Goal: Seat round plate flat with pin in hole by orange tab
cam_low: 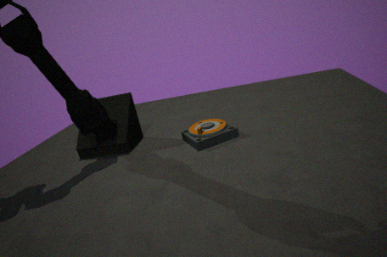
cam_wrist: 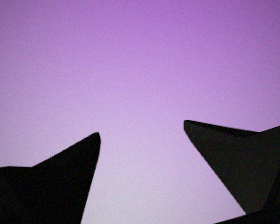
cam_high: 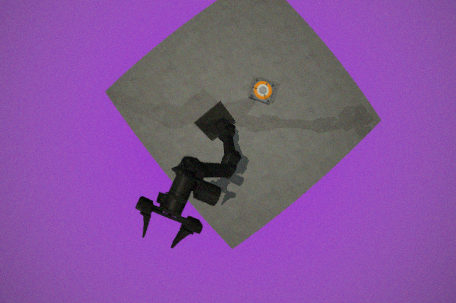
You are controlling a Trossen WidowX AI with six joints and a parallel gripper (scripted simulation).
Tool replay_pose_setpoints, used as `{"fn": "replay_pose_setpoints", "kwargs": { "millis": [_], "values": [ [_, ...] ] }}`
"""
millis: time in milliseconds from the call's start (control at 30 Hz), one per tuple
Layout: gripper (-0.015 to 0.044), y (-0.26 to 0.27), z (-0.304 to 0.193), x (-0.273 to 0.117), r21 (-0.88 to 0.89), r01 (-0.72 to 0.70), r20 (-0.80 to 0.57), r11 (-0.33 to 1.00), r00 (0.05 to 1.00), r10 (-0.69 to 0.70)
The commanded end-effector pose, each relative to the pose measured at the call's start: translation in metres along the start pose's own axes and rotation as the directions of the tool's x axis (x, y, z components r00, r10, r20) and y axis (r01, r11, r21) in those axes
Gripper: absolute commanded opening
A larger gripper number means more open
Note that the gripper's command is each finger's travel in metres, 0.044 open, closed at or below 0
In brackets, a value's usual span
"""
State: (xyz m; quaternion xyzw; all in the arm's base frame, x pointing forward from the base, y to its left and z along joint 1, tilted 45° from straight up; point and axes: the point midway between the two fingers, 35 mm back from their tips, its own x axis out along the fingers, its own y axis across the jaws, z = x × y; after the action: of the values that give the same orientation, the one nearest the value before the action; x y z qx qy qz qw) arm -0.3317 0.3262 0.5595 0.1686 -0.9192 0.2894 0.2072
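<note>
Top view is showing the gripper (cam_high: 159, 241) reaching out past the edge of the grey table (cam_high: 300, 36), over the purple surround, with its two pointed fingers (cam_high: 145, 222) standing wide apart and nothing lying between them. The black arm (cam_high: 227, 153) is bending back from there to its dark mount (cam_high: 215, 120) near the middle of the table. Well apart from the gripper, on the far side of the mount, the round plate (cam_high: 262, 90) is sitting on the small square base (cam_high: 272, 99), its orange ring surrounding a pale grey centre.

From the exterior view, the plate (cam_low: 206, 126) is resting on top of the dark base (cam_low: 212, 140), and the orange tab (cam_low: 198, 130) is showing at the plate's near edge. Whether the plate is lying flat or riding up is too small to tell, and the pin and hole are not making themselves out. The arm (cam_low: 47, 66) is rising steeply from its mount (cam_low: 123, 125) toward the upper left corner.

In the wrist view, the two dark fingertips are framing only purple background, spread wide and gripping nothing.
</note>
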Motion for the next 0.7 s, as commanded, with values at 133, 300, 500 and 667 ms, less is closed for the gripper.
{"fn": "replay_pose_setpoints", "kwargs": {
  "millis": [133, 300, 500, 667],
  "values": [
    [0.0269, 0.059, -0.05, -0.066, 0.306, -0.182, -0.203, 0.935, 0.946, 0.251],
    [0.0137, 0.101, -0.084, -0.138, 0.538, -0.224, -0.348, 0.812, 0.819, 0.457],
    [0.0, 0.146, -0.115, -0.292, 0.814, -0.062, -0.496, 0.578, 0.443, 0.747],
    [0.0, 0.152, -0.113, -0.409, 0.854, 0.169, -0.512, 0.492, 0.11, 0.852]
  ]
}}
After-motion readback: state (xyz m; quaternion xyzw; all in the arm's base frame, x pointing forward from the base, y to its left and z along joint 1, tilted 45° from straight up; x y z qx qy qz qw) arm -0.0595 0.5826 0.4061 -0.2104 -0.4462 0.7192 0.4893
